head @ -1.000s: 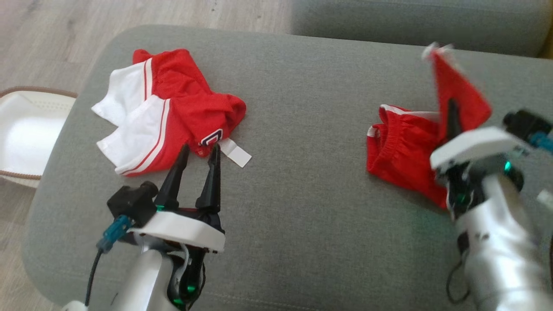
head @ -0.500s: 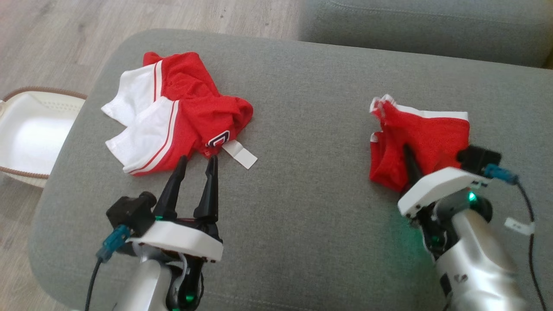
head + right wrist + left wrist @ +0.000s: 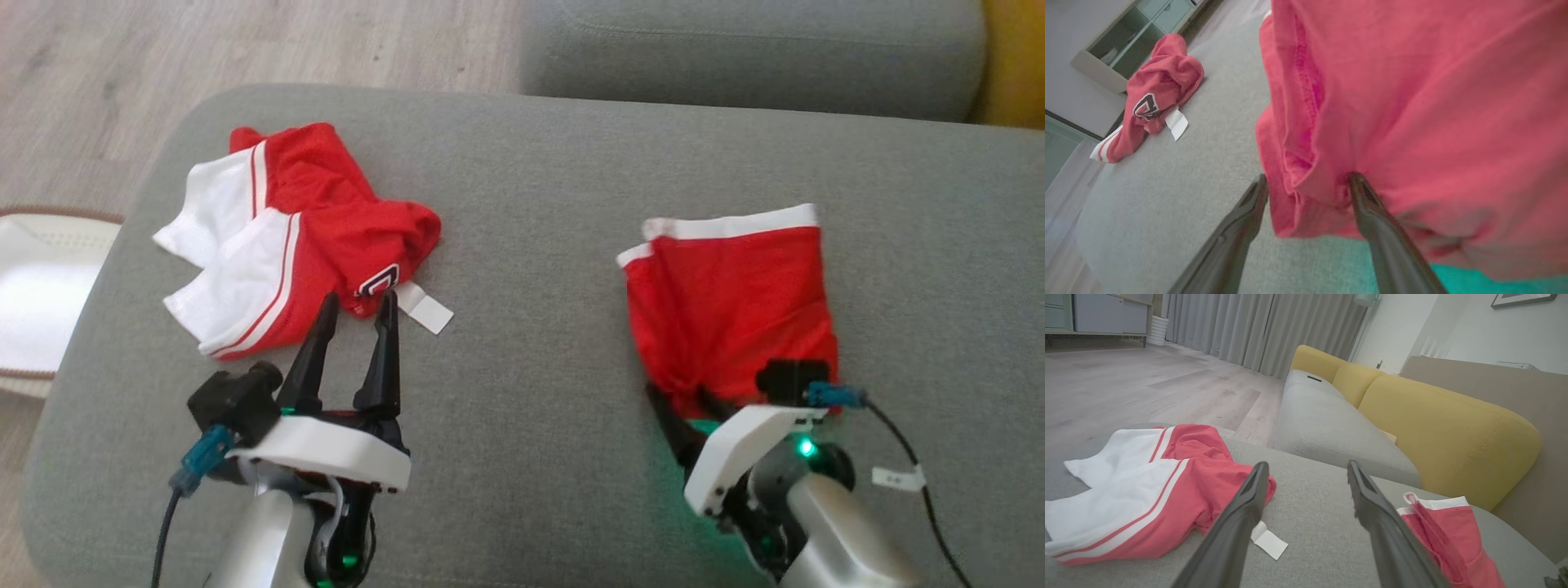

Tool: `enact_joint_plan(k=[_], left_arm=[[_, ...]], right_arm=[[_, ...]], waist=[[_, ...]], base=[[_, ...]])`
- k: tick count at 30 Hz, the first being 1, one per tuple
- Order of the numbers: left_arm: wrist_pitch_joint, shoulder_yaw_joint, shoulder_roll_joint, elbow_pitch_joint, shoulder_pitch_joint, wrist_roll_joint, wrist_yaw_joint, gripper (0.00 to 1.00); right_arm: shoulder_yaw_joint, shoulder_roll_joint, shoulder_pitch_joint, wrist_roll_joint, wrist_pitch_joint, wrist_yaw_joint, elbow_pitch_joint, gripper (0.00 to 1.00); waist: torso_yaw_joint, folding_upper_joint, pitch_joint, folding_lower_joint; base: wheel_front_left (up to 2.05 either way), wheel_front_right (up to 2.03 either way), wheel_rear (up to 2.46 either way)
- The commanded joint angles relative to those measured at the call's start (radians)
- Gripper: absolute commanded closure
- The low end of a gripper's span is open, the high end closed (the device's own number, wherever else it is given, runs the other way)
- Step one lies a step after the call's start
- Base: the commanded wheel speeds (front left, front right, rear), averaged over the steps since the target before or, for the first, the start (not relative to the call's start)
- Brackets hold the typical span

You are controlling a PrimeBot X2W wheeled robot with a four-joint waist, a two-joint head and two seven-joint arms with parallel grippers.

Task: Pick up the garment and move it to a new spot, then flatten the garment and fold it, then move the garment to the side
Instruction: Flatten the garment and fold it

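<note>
Head view: my right tool [image 3: 682, 407] stands open at the hem of the red shorts [image 3: 727, 302] (folded over); left tool [image 3: 359, 298] open, empty.

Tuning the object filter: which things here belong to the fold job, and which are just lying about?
In the job:
red garment, folded over on the grey cushion
right gripper, open at its near edge

Lying about:
red-and-white garment, crumpled
white tag
basket
left gripper, open, holding nothing
</note>
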Motion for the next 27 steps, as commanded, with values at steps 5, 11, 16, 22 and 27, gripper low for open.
enact_joint_plan(k=[5,11,16,22,27], left_arm=[[-0.005,0.041,0.01,-0.025,-0.012,0.011,-0.003,0.0],[-0.005,0.051,0.01,-0.03,-0.002,0.012,-0.004,0.0],[-0.005,0.055,0.01,-0.04,0.001,0.011,-0.003,0.0],[-0.005,0.069,0.01,-0.07,-0.002,0.01,0.001,0.0],[-0.005,0.07,0.01,-0.089,-0.004,0.017,0.004,0.0]], right_arm=[[0.05,0.011,0.014,0.053,0.023,-0.001,-0.097,0.0],[0.026,0.011,0.034,0.059,0.02,-0.001,-0.169,0.0],[-0.044,0.011,0.045,0.016,-0.004,-0.001,-0.263,0.0],[-0.188,0.011,0.066,-0.167,-0.079,-0.001,-0.386,0.0],[-0.273,0.011,0.107,-0.361,-0.198,-0.001,-0.461,0.0]], waist=[[-0.031,0.0,-0.027,0.0],[-0.056,0.0,-0.041,0.0],[-0.079,0.0,-0.047,0.0],[-0.104,0.0,-0.04,0.0],[-0.122,0.0,-0.022,0.0]], base=[[0.0,0.0,0.0],[0.0,0.0,0.0],[0.0,0.0,0.0],[0.0,0.0,0.0],[0.0,0.0,0.0]])
